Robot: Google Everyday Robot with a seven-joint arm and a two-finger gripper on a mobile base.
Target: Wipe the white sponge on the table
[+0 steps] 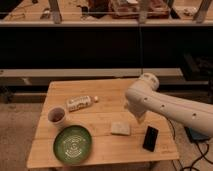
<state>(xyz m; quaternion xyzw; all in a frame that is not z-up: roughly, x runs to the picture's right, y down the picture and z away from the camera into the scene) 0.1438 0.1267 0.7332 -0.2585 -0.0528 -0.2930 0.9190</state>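
Note:
The white sponge (120, 128) lies flat on the light wooden table (105, 92), right of the middle, towards the front. My white arm reaches in from the right and bends down over the table. My gripper (138, 118) hangs at the arm's end, just right of the sponge and slightly behind it, well above the tabletop. It does not touch the sponge.
A white labelled bottle (80, 103) lies on its side left of centre. A cup (56, 116) stands at the left. A green plate (73, 144) sits at the front left. A black phone (150, 138) lies right of the sponge. Dark shelving stands behind the table.

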